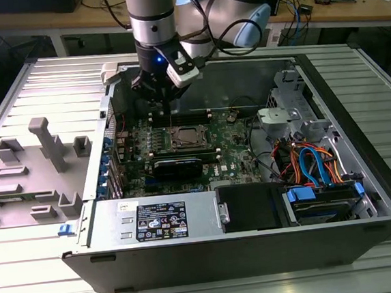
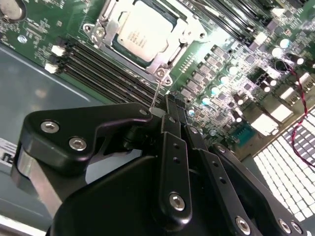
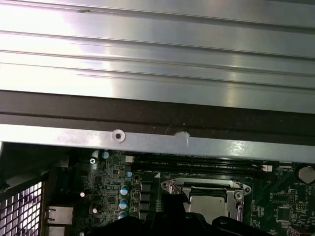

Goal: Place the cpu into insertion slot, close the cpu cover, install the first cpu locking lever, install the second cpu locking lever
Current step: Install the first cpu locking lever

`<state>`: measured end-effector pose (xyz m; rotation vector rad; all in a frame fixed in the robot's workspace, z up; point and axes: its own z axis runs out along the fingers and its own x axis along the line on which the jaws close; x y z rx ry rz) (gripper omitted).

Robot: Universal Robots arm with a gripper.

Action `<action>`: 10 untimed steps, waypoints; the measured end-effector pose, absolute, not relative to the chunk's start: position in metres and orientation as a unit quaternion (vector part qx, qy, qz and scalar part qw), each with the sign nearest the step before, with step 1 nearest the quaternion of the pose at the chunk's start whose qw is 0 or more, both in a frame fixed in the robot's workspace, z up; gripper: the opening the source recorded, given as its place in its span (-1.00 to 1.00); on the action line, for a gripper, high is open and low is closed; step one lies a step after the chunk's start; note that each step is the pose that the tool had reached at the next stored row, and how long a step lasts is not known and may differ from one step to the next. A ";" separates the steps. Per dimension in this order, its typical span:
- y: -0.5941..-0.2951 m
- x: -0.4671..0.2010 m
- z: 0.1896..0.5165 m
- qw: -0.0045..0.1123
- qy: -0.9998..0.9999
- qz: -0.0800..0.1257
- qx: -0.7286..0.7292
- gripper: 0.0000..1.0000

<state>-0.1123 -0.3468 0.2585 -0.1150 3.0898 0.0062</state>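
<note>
The cpu lies flat in the insertion slot on the green motherboard, dull silver top up. The silvery cpu cover lies down around it as a frame. My gripper hangs just beside the socket's corner with its black fingers pressed together. A thin wire locking lever rises from that corner and meets the side of the fingertips; whether it is clamped cannot be told. In the exterior view the gripper sits behind the cpu. The first wrist view shows the cpu and cover.
Long black RAM slots run beside the socket. The case wall stands close behind the gripper. A power supply and a drive bay with blue and orange cables fill the case front. A grey fixture lies at the exterior view's left.
</note>
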 end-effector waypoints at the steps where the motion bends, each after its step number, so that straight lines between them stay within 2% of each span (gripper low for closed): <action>1: -0.347 -0.110 0.258 0.025 0.999 0.002 -0.037 -0.79; 10: -0.347 -0.096 0.255 0.027 0.999 0.002 -0.036 -0.79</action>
